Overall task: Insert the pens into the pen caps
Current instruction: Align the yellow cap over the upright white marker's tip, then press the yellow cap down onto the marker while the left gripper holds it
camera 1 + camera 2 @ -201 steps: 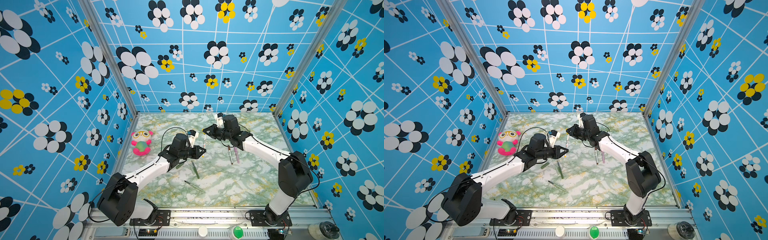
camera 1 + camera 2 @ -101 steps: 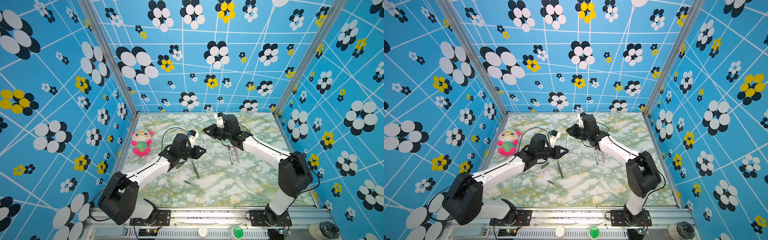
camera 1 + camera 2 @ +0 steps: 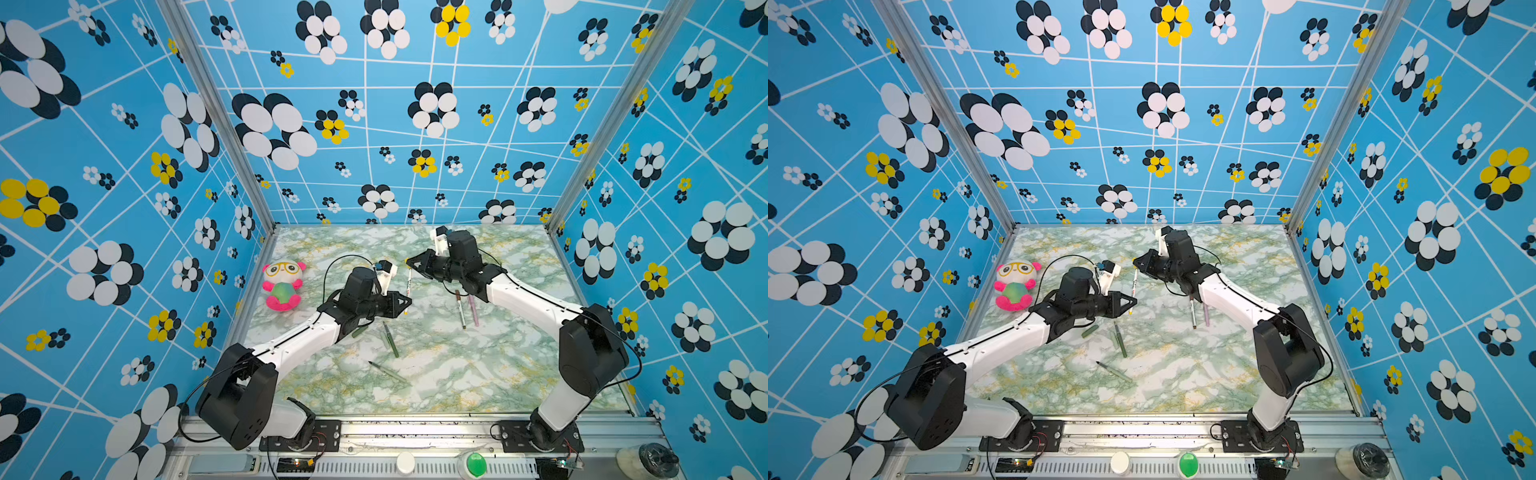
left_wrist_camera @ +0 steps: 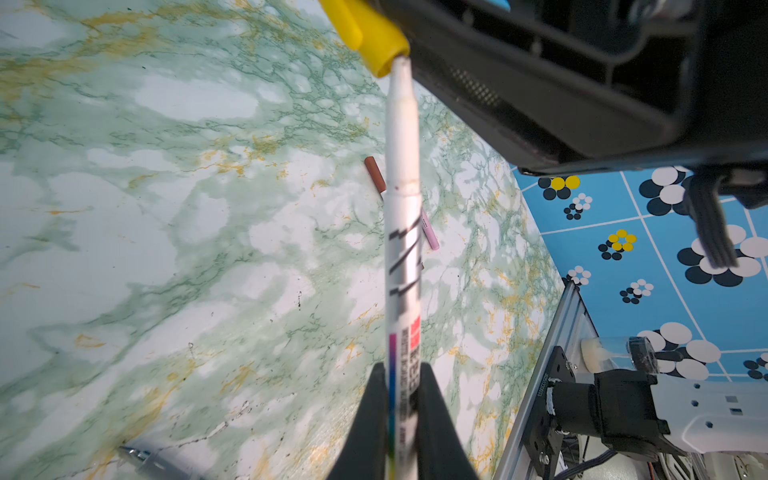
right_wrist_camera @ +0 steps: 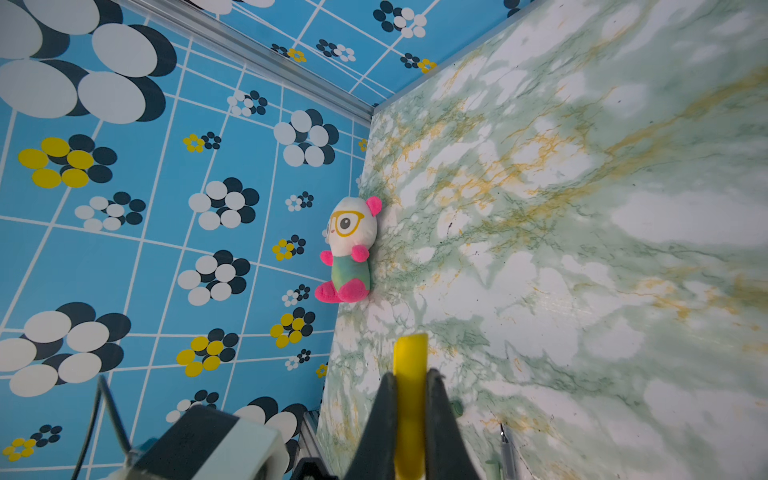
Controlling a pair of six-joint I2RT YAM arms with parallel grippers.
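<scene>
My left gripper (image 4: 401, 374) is shut on a white-barrelled pen (image 4: 401, 249) with printed markings. The pen's narrow tip meets the mouth of a yellow pen cap (image 4: 365, 37). My right gripper (image 5: 409, 382) is shut on that yellow cap (image 5: 410, 361). In both top views the left gripper (image 3: 406, 302) (image 3: 1133, 300) and right gripper (image 3: 409, 262) (image 3: 1136, 261) face each other above the table's middle, with the pen (image 3: 409, 286) between them. On the table lie a brown-ended pen (image 3: 459, 309), a pink pen (image 3: 472, 309), a dark green pen (image 3: 390, 345), a pale green pen (image 3: 388, 371) and a dark green cap (image 3: 359, 331).
A plush toy (image 3: 283, 286) with pink feet sits by the left wall, also in the right wrist view (image 5: 351, 249). Blue flowered walls close in three sides of the marble table (image 3: 457, 374). A metal rail (image 3: 415, 428) runs along the front edge.
</scene>
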